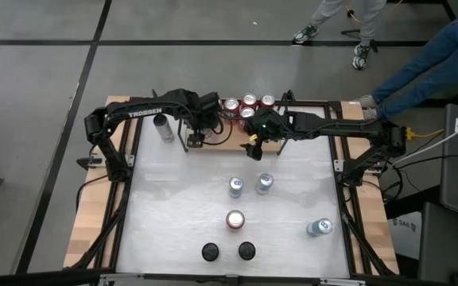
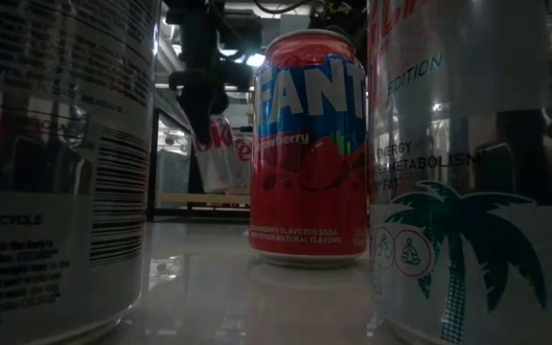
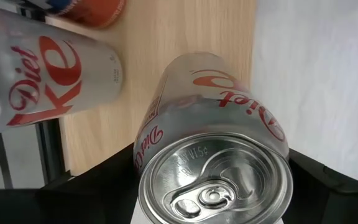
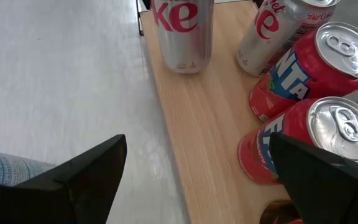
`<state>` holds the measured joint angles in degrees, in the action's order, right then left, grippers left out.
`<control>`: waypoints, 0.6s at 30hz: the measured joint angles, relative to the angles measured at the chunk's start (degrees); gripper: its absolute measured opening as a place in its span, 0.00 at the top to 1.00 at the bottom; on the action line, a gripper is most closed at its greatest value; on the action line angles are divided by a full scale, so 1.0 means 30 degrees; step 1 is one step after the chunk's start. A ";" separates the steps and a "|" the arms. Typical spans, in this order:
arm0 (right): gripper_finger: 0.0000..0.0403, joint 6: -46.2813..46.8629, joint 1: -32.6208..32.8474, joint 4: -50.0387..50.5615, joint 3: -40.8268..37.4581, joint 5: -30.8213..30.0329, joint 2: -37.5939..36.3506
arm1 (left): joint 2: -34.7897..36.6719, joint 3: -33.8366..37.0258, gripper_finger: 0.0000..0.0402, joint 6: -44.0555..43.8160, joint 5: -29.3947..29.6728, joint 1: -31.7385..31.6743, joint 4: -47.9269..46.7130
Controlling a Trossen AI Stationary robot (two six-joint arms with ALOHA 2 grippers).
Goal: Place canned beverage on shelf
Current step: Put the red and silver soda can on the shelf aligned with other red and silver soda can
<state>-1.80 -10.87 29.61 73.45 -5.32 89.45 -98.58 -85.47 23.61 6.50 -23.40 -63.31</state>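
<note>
My left gripper (image 1: 203,121) is at the table's far side, shut on a silver Diet Coke can (image 3: 216,143) over the table-side edge of the light-wood shelf (image 3: 185,43). The can also shows tilted in the low view (image 2: 217,153). A second Diet Coke can (image 3: 42,81) and several red Fanta cans (image 4: 303,81) stand on the shelf (image 4: 197,124). My right gripper (image 4: 196,149) is open and empty, just in front of the shelf (image 1: 254,149). My left gripper pinches the Diet Coke can's side wall just below its top rim (image 3: 151,168) between its two fingers (image 3: 86,190), one on each side. The fingers come from above, pointing down. The can hangs tilted, its lower end (image 4: 180,62) at the board; whether it touches, I cannot tell.
On the white tabletop stand two silver-blue cans (image 1: 250,185), a red Fanta can (image 1: 235,219), a blue-silver can (image 1: 320,228) and two silver cans with black tops (image 1: 228,252) near the front. Another silver can (image 1: 163,127) is at the far left. People's legs (image 1: 420,63) show beyond the table.
</note>
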 joint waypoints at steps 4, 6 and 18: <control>0.05 0.0000 0.0004 0.0000 0.0000 0.0000 0.0000 | -0.0068 0.0000 0.31 0.0040 0.0005 0.0000 0.0010; 0.05 0.0000 0.0001 0.0002 0.0000 0.0000 0.0000 | -0.0068 0.0000 0.30 0.0051 0.0007 0.0000 0.0020; 0.05 0.0000 0.0003 0.0007 0.0000 0.0000 0.0000 | -0.0068 -0.0020 0.18 -0.0174 0.0012 0.0015 0.1233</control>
<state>-1.80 -10.86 29.63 73.45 -5.32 89.45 -98.78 -85.53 23.09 6.54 -23.35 -59.61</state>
